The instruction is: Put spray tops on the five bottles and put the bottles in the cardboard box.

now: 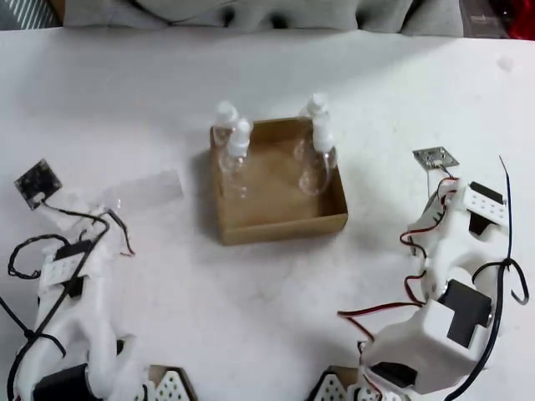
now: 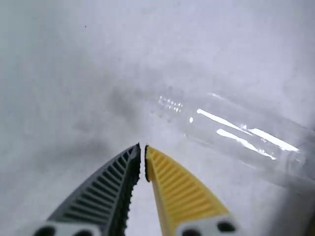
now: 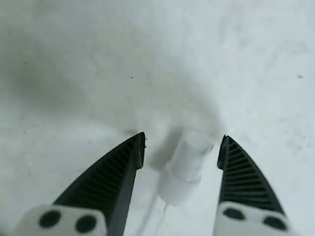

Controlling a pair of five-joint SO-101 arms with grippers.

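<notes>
Desk (image 1: 276,75): white, carries everything.

Box (image 1: 280,225): brown cardboard with an open top. It sits mid-desk between the two arms, well apart from both sets of jaws.

Four bottles: clear with white spray tops on, standing upright inside the box. Two stand at the corners on one side (image 1: 224,125) (image 1: 236,159) and two on the other (image 1: 318,113) (image 1: 320,163).

Fifth bottle (image 2: 236,135): clear, no top, lying on its side on the desk outside the box. It lies just ahead of the left jaws' tips, off toward the yellow jaw's side, and is not touching them. Its threaded neck is the end nearest the tips.

Spray top (image 3: 184,169): white, lying on the desk in the gap between the right jaws. It appears to touch neither one. A thin tube runs from it back toward the base of the jaws.

Left jaws: one grey and one yellow, pressed together tip to tip with nothing between them.

Right jaws: both black, spread wide with one on either side of the spray top.
</notes>
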